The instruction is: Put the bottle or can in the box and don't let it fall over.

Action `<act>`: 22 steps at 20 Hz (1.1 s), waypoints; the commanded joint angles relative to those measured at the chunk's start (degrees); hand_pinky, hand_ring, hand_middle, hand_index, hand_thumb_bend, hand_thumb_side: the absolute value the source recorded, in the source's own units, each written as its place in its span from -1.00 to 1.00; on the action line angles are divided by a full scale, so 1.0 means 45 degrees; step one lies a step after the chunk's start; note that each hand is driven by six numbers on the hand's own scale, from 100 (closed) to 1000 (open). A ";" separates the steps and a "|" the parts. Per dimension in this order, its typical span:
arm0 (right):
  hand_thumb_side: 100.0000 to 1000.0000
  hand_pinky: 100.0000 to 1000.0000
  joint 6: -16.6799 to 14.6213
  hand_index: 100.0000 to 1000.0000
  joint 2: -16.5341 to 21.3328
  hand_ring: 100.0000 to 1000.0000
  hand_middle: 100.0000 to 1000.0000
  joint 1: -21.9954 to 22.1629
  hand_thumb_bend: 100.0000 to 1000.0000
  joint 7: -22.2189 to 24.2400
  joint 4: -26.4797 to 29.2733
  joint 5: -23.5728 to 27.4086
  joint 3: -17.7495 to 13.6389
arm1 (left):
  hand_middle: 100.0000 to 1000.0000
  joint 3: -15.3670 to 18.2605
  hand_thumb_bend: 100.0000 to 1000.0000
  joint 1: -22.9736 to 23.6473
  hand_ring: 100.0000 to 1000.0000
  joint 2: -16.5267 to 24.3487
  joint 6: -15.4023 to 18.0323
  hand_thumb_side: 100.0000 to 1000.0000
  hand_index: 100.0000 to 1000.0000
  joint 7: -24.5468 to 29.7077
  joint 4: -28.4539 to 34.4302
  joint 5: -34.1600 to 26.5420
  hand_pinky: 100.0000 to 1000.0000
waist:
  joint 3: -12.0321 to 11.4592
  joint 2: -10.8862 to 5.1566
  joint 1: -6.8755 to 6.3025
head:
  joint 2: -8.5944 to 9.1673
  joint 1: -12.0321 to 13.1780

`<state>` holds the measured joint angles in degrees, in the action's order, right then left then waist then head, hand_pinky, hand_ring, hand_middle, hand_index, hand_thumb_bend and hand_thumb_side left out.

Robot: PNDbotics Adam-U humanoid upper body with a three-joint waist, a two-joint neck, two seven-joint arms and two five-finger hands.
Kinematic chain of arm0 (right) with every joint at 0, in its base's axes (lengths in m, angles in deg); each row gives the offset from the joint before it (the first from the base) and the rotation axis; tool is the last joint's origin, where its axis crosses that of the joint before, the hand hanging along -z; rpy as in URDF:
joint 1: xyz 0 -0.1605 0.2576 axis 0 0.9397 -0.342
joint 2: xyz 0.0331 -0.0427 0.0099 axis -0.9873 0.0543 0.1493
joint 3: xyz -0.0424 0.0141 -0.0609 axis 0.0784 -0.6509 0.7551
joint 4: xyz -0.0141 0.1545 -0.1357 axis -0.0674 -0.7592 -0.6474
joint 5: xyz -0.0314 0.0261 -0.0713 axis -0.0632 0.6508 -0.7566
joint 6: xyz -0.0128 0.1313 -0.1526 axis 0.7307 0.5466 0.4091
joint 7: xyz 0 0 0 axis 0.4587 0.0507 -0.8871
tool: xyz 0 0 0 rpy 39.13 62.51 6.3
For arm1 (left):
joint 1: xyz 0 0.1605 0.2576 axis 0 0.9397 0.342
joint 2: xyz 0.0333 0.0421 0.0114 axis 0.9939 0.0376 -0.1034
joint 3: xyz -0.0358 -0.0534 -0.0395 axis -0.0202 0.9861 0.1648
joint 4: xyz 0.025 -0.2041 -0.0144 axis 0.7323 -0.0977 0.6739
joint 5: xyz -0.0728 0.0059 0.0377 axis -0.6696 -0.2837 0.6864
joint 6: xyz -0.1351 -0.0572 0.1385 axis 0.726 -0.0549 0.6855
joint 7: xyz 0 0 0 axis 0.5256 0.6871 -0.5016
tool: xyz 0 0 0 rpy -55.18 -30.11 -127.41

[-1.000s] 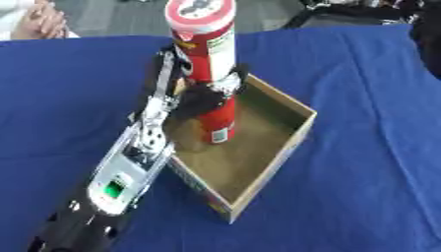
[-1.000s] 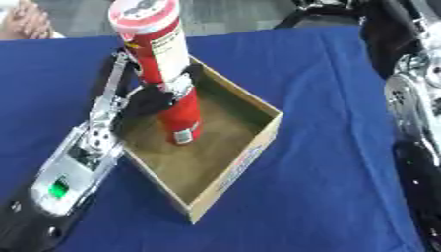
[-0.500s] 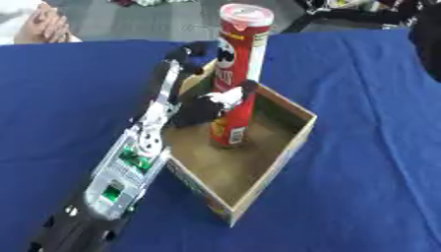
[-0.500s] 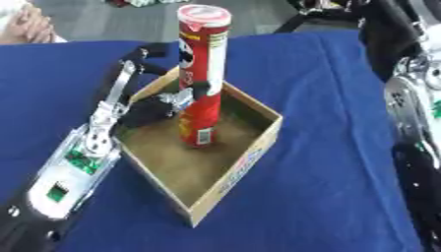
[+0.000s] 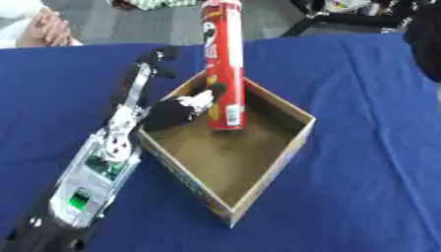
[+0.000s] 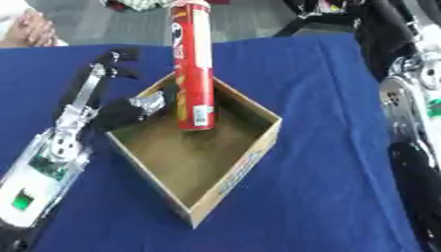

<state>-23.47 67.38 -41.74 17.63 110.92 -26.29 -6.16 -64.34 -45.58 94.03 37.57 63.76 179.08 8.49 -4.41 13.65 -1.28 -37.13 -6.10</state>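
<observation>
- Half a second ago my left hand [image 5: 176,110] was wrapped around the can [image 5: 225,64]; now it has let go and drawn back toward the left wall of the box [image 5: 274,165].
- My fingers [image 5: 209,92] are apart and relaxed, reaching over the box's left rim, with the tips just beside the can's lower half. I cannot tell whether they touch it.
- A second ago the can leaned and hung above the box floor. Now it is tipping back, away from me, in the corner toward the upper middle of the frame.
- The can is a tall, slim red tube with a pale top rim, a printed logo near the top and a white label panel low on its side.
- The box is open brown cardboard, set diamond-wise on the blue desk [image 5: 370,123], and holds only the can.
- My right arm [image 6: 409,103] shows along the right edge of the right eye view; its hand's dark fingers show at the upper right.
</observation>
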 commanded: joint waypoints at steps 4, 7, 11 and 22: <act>-0.06 0.89 -0.0061 0.74 0.0316 0.60 0.66 -0.0050 -1.00 -0.0036 0.0211 0.0033 -0.0124 | 0.54 0.1028 0.08 0.0766 0.41 0.1434 -0.0314 -0.33 0.71 -0.0516 0.2104 -0.0599 1.00 | -0.0148 -0.0422 -0.0015 | -0.0044 -0.0141; -0.06 0.89 -0.0077 0.74 0.0330 0.60 0.66 -0.0011 -1.00 -0.0033 0.0211 0.0087 -0.0114 | 0.54 0.1546 0.03 0.1340 0.39 0.1951 -0.0516 -0.35 0.71 -0.0922 0.2915 -0.0872 1.00 | -0.0251 -0.0443 -0.0013 | -0.0090 -0.0149; -0.06 0.89 -0.0075 0.74 0.0363 0.60 0.66 -0.0004 -1.00 0.0003 0.0208 0.0041 -0.0099 | 0.54 0.2161 -0.02 0.1986 0.38 0.2378 -0.0540 -0.33 0.70 -0.1533 0.3635 -0.1208 1.00 | -0.0299 -0.0446 0.0051 | -0.0057 -0.0145; -0.06 0.89 -0.0117 0.75 0.0443 0.61 0.67 -0.0015 -1.00 0.0015 0.0248 -0.0036 -0.0104 | 0.57 0.3882 -0.17 0.3554 0.37 0.3119 0.0513 -0.23 0.68 -0.3629 0.3711 -0.2072 0.98 | -0.0451 -0.0422 0.0118 | 0.0028 0.0009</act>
<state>-23.76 67.67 -41.27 17.62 110.93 -26.27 -6.18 -48.36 -29.24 106.29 39.33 48.54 194.62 -0.25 -6.38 12.91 -0.85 -37.60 -6.36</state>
